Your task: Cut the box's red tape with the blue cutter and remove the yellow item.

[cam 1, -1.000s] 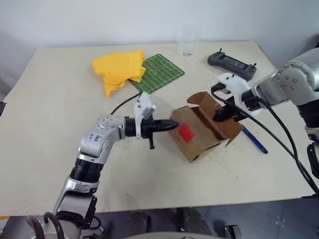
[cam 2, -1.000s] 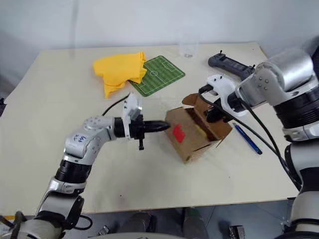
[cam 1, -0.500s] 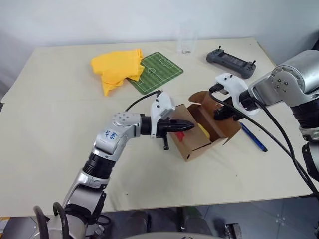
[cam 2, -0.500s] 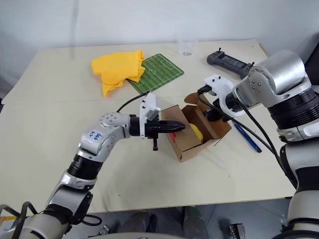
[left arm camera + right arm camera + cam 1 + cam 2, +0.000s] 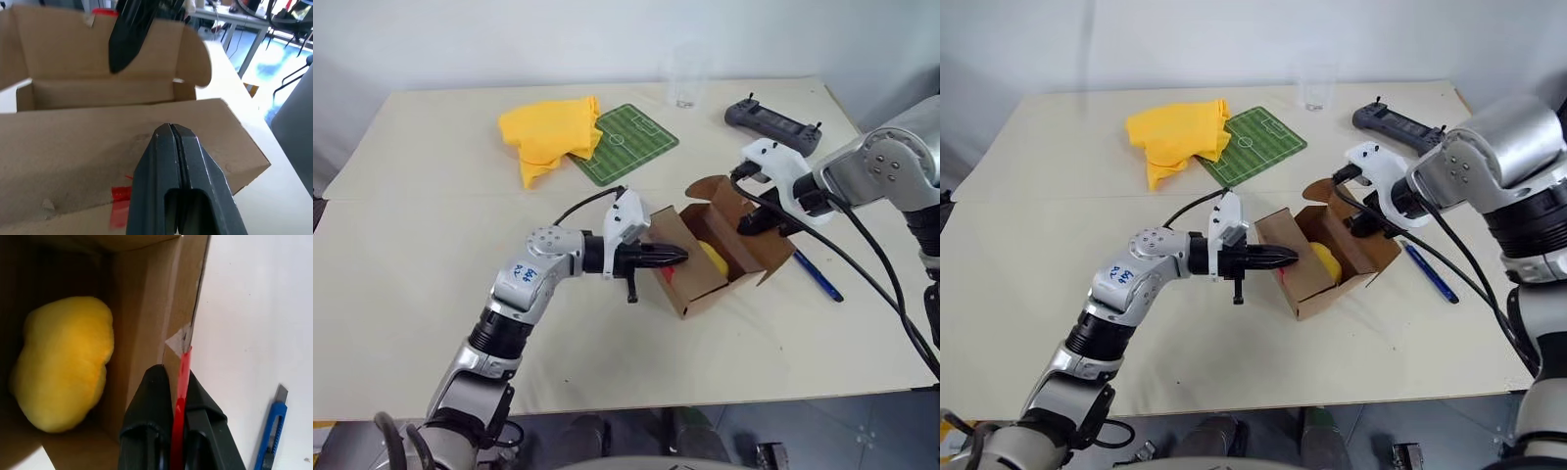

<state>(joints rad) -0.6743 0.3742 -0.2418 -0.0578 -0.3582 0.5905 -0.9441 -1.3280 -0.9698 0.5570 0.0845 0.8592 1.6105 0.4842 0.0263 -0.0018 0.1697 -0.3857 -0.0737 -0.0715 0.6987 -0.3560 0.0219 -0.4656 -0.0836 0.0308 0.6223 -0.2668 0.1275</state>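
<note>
Brown cardboard box (image 5: 1332, 257) top open, rounded yellow lump (image 5: 1323, 262) reachable from above. Left gripper (image 5: 1289, 258) presses near wall; right gripper (image 5: 1363, 223) clamps taped lid edge. Slim blue cutter (image 5: 1428, 273) unobstructed on table beside.

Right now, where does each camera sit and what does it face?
Head eyes: above, looking down on the table, both arms and the open box.
Left wrist: along the shut left gripper, pressed against the box's near wall.
Right wrist: along the right gripper, shut on the lid's taped edge, into the box at the yellow item.
Shared: box, red tape.
</note>
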